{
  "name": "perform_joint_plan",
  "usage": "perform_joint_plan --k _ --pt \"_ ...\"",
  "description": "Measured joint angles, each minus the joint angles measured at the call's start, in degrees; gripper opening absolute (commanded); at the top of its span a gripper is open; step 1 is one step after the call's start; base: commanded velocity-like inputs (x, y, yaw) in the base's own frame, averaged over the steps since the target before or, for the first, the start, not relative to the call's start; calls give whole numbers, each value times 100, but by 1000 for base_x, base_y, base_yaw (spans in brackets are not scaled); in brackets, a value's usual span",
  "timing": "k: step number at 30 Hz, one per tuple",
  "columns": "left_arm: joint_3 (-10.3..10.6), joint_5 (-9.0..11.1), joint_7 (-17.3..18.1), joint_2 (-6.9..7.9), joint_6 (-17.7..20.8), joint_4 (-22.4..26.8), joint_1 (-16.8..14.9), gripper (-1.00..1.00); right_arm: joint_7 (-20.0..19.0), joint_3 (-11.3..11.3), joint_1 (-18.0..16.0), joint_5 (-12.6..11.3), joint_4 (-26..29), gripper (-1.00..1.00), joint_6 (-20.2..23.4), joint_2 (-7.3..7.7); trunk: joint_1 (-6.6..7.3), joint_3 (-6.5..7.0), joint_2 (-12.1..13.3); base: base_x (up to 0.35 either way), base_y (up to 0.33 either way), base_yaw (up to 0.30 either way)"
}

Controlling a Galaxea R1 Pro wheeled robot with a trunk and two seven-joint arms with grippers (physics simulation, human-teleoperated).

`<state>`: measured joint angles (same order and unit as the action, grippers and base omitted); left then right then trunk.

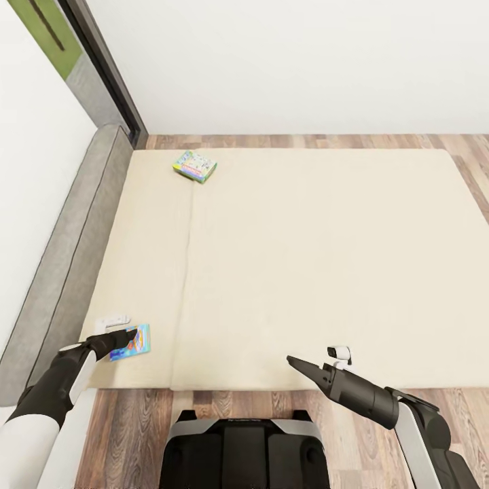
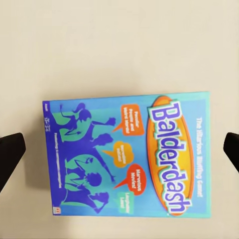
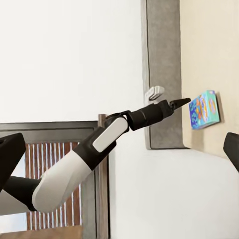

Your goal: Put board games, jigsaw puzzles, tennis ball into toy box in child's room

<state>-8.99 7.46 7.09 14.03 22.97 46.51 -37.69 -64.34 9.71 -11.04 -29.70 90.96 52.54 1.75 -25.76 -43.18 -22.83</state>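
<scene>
Right now the robot stands at a long side of the bed, looking down over its wide beige mattress, with the grey headboard running along the left side of the head view and wooden floor showing beneath the near edge.

Two board games lie on the mattress. The blue board game, its cover printed "Balderdash", lies flat near the bed's near left corner. The green-white board game lies well apart from it, far up the mattress near the far left corner, close to the seam that runs along the bed.

The left pincer hangs directly over the blue game, pointing down at it. In the left wrist view its two dark fingers sit wide apart at opposite edges of the picture, with the box between them; whether they touch the box I cannot tell. The right wrist view shows this arm from the side, its tip just beside the box and not clamped on it.

The right pincer hovers over the near edge of the mattress, well to the right of the blue game, holding nothing. Its fingertips stand apart at the edges of its own wrist view.
</scene>
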Motion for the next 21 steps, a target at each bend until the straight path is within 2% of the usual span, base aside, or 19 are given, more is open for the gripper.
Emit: perform_joint_plan --k 21 --pt "-3 0 -10 12 -9 -4 -12 100 0 1 0 -3 0 100 -8 0 0 -54 0 0 0 0"
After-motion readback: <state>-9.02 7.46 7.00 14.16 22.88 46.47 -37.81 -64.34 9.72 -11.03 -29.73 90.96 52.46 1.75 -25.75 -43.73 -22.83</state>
